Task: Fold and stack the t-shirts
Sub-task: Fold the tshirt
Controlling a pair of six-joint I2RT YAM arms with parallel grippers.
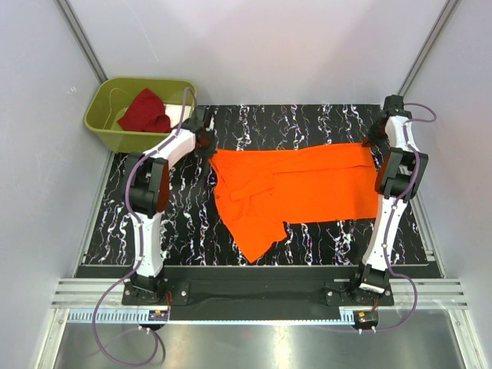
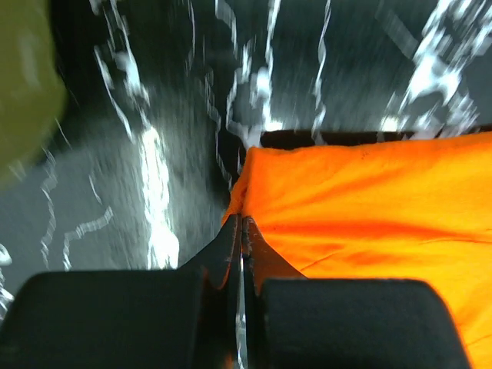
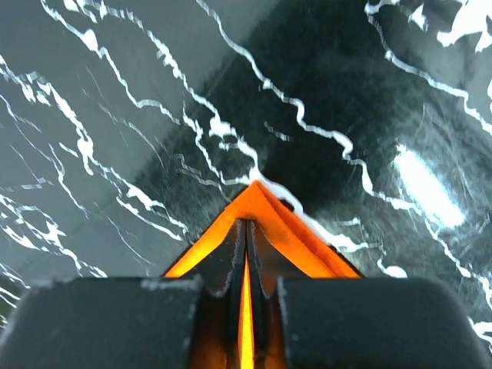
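A robotics lab test cell: plain pale panel walls [image 1: 269,46] on slanted metal struts [image 1: 81,38] enclose a black, white-veined tabletop [image 1: 307,123]; ribbed aluminium mounting rail [image 1: 92,292] and looping purple cables [image 1: 94,327] in front.

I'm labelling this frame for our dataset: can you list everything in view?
black white-veined table: one, black, in front of the arm bases.
olive-green plastic bin: one, olive green, at the table's far left corner.
bright orange cloth t-shirt: one, orange, spread across the table's middle.
dark red cloth t-shirt: one, dark red, crumpled inside the bin.
left end effector: one, black, shut on the orange shirt's left corner.
right end effector: one, black, shut on its right corner.
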